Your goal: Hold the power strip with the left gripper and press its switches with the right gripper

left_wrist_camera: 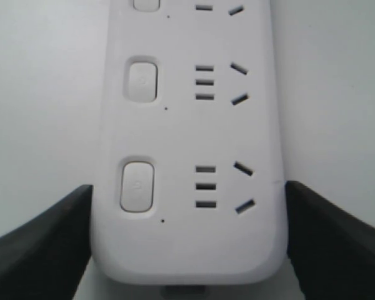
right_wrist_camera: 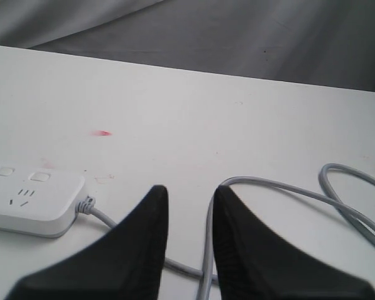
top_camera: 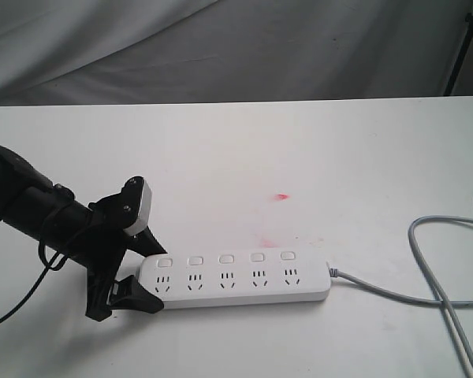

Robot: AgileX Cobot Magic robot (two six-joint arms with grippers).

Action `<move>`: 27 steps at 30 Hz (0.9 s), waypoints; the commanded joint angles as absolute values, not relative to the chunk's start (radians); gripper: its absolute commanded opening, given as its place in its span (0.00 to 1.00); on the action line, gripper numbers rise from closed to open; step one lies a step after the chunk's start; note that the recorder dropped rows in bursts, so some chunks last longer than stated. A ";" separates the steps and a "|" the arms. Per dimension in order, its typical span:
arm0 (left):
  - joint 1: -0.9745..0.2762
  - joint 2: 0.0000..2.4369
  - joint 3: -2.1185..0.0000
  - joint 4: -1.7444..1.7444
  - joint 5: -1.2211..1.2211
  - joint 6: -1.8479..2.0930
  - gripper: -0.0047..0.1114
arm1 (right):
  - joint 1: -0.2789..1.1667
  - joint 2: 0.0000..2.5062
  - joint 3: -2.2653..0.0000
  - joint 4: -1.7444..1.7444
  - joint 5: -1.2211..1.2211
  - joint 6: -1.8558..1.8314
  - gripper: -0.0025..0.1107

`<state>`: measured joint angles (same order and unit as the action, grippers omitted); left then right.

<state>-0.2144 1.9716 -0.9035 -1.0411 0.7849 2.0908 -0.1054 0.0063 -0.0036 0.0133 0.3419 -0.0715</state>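
Power strip [top_camera: 236,277]: lies flat and lengthwise toward the front of the white bench [top_camera: 315,150], sockets up, five switches [top_camera: 226,258] in a row along the far side. Clamped at the cordless end by the left end effector [top_camera: 144,274], with black fingers [left_wrist_camera: 44,250] set against both long sides and seemingly touching, as seen close up in the left wrist view. Trails a grey cord [top_camera: 430,272] from the other end, curving away and looping near the right edge of the bench. Shows in the right wrist view only by its cord end, off to one side and well apart from the right end effector [right_wrist_camera: 187,199]. Hangs there over the bench with pointed fingers a narrow gap apart, gripping no object, a stretch of cord visible through the gap. Rests on a plain, faintly scuffed surface marked by a small red spot [top_camera: 281,196] just behind the power strip. Backed by rumpled grey cloth [top_camera: 221,47] beyond the far edge, with a dark pole [top_camera: 459,51] at the far right corner. Leaves broad open bench behind the switches and less toward the near edge. Crowded on the left by the left arm and on the right by the cord loops.
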 commanded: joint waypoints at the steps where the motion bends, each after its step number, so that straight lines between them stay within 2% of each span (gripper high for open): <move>1: -0.220 1.968 -0.899 -1.038 0.763 2.094 0.05 | -0.100 0.000 0.000 0.013 0.341 -0.070 0.23; 4: -0.220 1.968 -0.899 -1.042 0.763 2.094 0.13 | -0.100 0.000 0.000 0.013 0.341 -0.070 0.23; 7: -0.220 1.968 -0.899 -1.042 0.763 2.094 0.28 | -0.100 0.000 0.000 0.013 0.341 -0.070 0.23; 11: -0.220 1.968 -0.899 -1.042 0.763 2.043 0.55 | -0.100 0.000 0.000 0.013 0.341 -0.070 0.23; 14: -0.220 1.968 -0.899 -1.042 0.763 2.017 0.65 | -0.100 0.000 0.000 0.013 0.341 -0.070 0.23; 16: -0.220 1.968 -0.899 -1.042 0.763 2.012 0.68 | -0.100 0.000 0.000 0.013 0.341 -0.070 0.23; 27: -0.220 1.968 -0.899 -0.983 0.766 1.881 0.68 | -0.100 0.000 0.000 0.013 0.341 -0.070 0.23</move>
